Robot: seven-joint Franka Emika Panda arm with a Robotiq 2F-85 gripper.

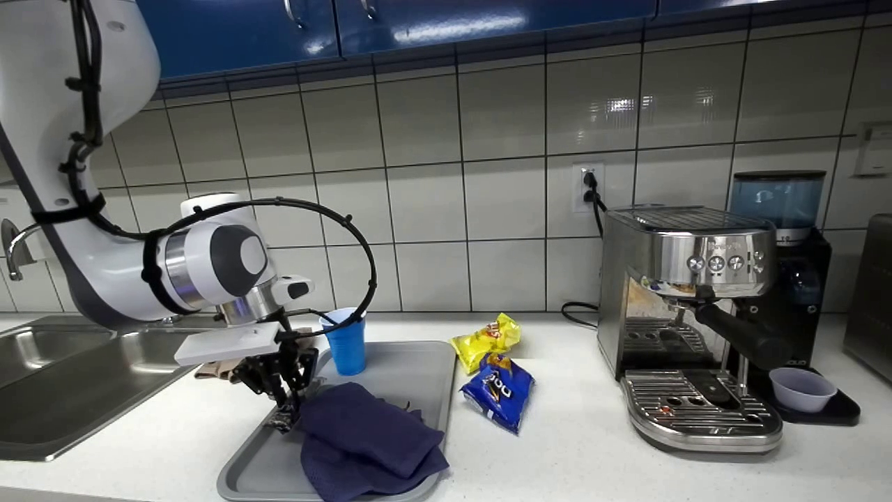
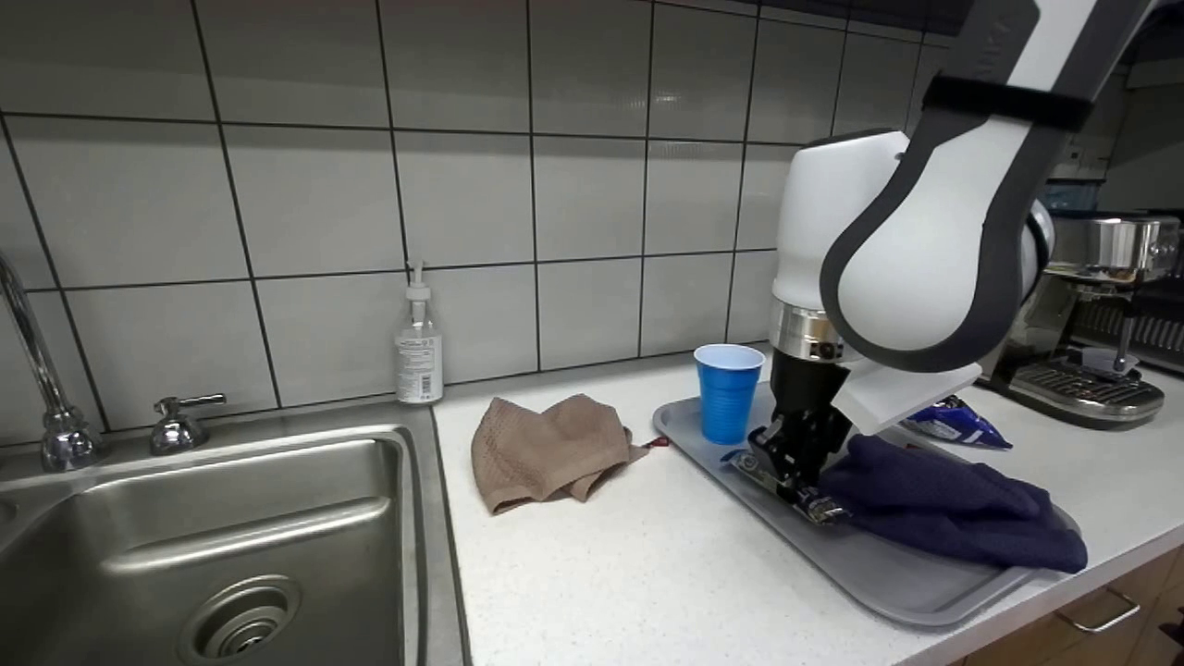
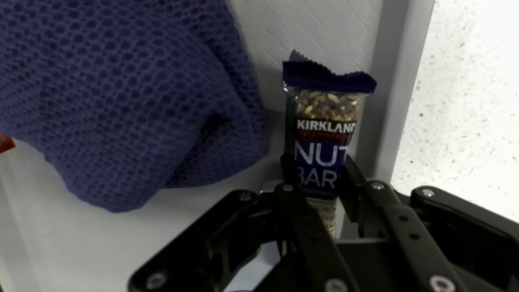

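Nut bar [image 3: 326,134] is what your pincer [image 3: 320,170] has hold of: the jaws stand partly closed, one against each long edge, near the bar's middle. It is over the tray [image 3: 308,32], lengthwise beside the rim nearest the sink [image 2: 423,518], with the rumpled navy cloth [image 3: 142,101] just beside it and the blue cup [image 2: 726,398] standing near one end. I'd judge you are at the end of setting the bar down, about to let go; I can't tell whether the bar is clear of the tray floor. Your next move, as I read it, calls for opening the jaws to leave the bar on the tray, then rising straight up empty before any sideways travel, lest you knock the cup or snag the cloth.
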